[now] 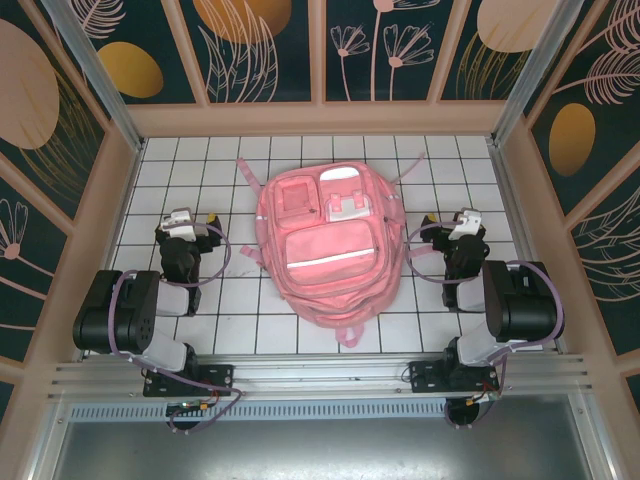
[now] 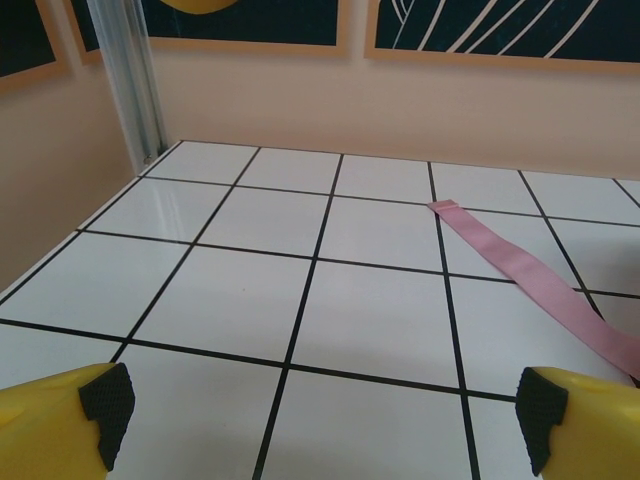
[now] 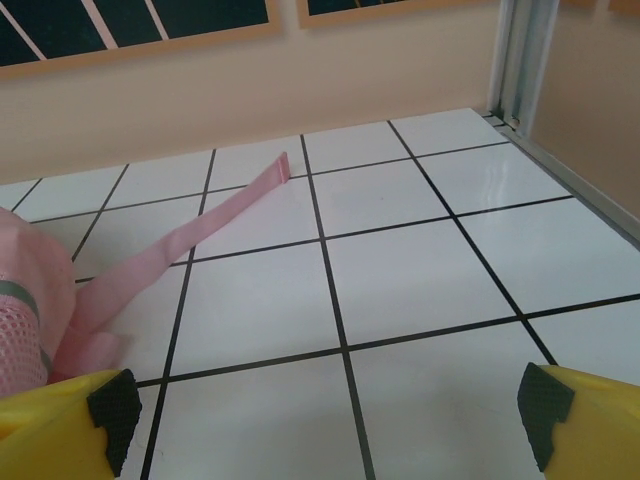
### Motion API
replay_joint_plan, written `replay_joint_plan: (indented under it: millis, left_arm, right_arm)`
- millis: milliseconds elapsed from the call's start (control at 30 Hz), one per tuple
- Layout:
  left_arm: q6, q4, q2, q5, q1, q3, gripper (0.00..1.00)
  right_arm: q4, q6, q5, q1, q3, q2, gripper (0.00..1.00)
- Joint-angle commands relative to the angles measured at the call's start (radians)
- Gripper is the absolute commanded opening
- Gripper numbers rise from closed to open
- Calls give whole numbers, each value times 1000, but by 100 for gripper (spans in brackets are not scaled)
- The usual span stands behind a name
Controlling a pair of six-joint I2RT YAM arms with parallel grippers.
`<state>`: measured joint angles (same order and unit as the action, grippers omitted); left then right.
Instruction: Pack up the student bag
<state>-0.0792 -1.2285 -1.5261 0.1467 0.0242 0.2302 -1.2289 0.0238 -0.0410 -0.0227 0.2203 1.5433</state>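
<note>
The student bag [image 1: 325, 250], a large pink backpack with pale strips and front pockets, lies flat in the middle of the white tiled table. On its top part are a small pink pocket [image 1: 298, 203] and a white-topped pocket [image 1: 349, 208]. My left gripper [image 1: 186, 222] stands open to the left of the bag, nothing between its yellow fingers [image 2: 60, 420]. To the bag's right my right gripper [image 1: 462, 222] is open and empty too. A pink strap [image 2: 520, 265] trails across the tiles in the left wrist view. Another strap [image 3: 190, 235] and the bag's mesh side [image 3: 25, 330] appear in the right wrist view.
Peach walls and metal posts [image 1: 95, 85] close in the tiled table [image 1: 200, 300] on three sides. Bare tiles lie ahead of both grippers up to the back wall [image 2: 400, 100]. A metal rail [image 1: 320, 372] runs along the near edge by the arm bases.
</note>
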Motion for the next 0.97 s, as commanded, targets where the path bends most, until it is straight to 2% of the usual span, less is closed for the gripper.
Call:
replay_joint_plan:
  millis: [0,933]
  left_arm:
    - [12,-45,8,-12,-9,5,99]
    - [13,-45,6,-13,-9,7,99]
  right_arm:
    - [-10,-7,52,-9,17,-3,99]
    - [-9,-8,53,-10,17,-4,99]
